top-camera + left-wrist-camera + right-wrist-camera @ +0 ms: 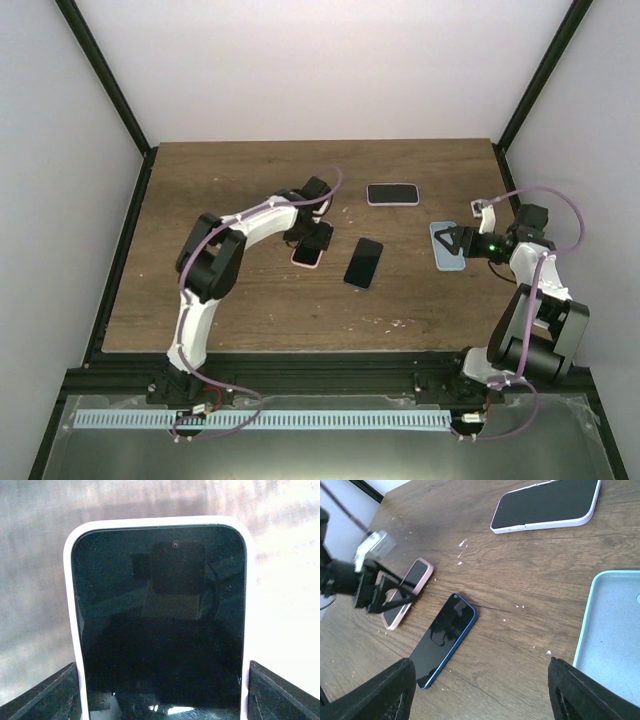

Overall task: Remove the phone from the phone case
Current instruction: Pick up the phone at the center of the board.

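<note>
From above, the phone (306,256) is in its pink case (298,262), left of centre, seen against the wooden counter (250,300). The left hand (318,238) is over its far end. Just to the right, not touching it, lies a bare phone (364,263). A lilac-cased phone (392,194) lies farther back. Near the right side is an empty blue case (447,262), and the right hand (452,242) sits over it.

At the left wrist, the phone (160,630) fills the view, screen up, with the case (70,605) showing as a pale rim around it. The left hand (162,664) straddles it. One of its fingers (50,695) lies right against each long edge of the case, spread to the case's width. I cannot tell whether they squeeze it.

At the right wrist, the right hand (481,662) hangs above the counter (520,580) with its fingers (385,690) spread wide and nothing between them. The blue case (615,625) lies hollow side up by its right finger. The bare phone (445,640) lies ahead. Beyond it the left hand (380,597) is at the phone (417,572), which sits in its pink case (392,625). The lilac-cased phone (545,505) is at the top.
</note>
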Action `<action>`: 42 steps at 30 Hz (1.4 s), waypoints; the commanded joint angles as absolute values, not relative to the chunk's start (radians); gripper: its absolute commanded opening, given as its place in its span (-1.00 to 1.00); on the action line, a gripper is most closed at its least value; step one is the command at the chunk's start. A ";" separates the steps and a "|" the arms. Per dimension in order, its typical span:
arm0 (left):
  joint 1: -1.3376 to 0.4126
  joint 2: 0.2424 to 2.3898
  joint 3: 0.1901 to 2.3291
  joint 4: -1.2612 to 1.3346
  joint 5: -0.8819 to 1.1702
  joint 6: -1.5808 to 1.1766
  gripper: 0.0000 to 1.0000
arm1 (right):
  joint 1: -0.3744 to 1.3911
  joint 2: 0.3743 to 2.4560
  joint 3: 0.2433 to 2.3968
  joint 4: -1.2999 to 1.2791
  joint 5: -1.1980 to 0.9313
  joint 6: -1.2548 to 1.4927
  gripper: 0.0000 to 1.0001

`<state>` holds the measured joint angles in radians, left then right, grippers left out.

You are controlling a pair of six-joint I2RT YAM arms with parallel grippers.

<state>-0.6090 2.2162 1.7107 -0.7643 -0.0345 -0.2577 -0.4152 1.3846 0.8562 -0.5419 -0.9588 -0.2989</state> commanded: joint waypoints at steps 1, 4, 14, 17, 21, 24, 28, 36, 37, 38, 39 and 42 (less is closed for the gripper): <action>-0.642 1.967 1.511 -0.642 0.072 -0.287 -0.09 | -0.412 1.367 0.875 -0.542 -0.980 -0.314 0.45; -0.670 1.783 1.318 -0.516 0.076 -0.342 -0.12 | -0.403 1.343 0.872 -0.538 -0.990 -0.329 0.41; -0.743 1.349 0.946 -0.129 -0.060 -0.594 -0.20 | 0.046 1.215 0.913 -0.508 -0.904 -0.247 0.33; -0.755 1.292 0.889 -0.012 -0.109 -0.682 -0.27 | 0.207 1.218 0.948 -0.481 -0.836 -0.196 0.33; -0.795 1.256 0.868 0.069 -0.241 -0.761 -0.30 | 0.335 1.222 0.957 -0.375 -0.742 -0.102 0.33; -0.832 1.251 0.864 0.140 -0.314 -0.775 -0.31 | 0.433 1.241 0.969 -0.327 -0.669 -0.064 0.32; -0.872 1.253 0.872 0.164 -0.385 -0.780 -0.32 | 0.531 1.302 1.016 -0.317 -0.600 -0.030 0.26; -0.913 1.247 0.860 0.194 -0.461 -0.778 -0.35 | 0.557 1.359 1.040 -0.286 -0.555 0.058 -0.14; -0.914 1.247 0.861 0.192 -0.463 -0.780 -0.34 | 0.558 1.358 1.037 -0.280 -0.561 0.064 -0.23; -0.914 1.247 0.859 0.190 -0.465 -0.782 -0.33 | 0.557 1.356 1.034 -0.274 -0.568 0.070 -0.33; -0.914 1.248 0.858 0.192 -0.465 -0.782 -0.33 | 0.557 1.353 1.029 -0.266 -0.577 0.077 -0.43; -0.914 1.253 0.856 0.189 -0.460 -0.783 -0.04 | 0.557 1.351 1.027 -0.256 -0.607 0.090 -0.76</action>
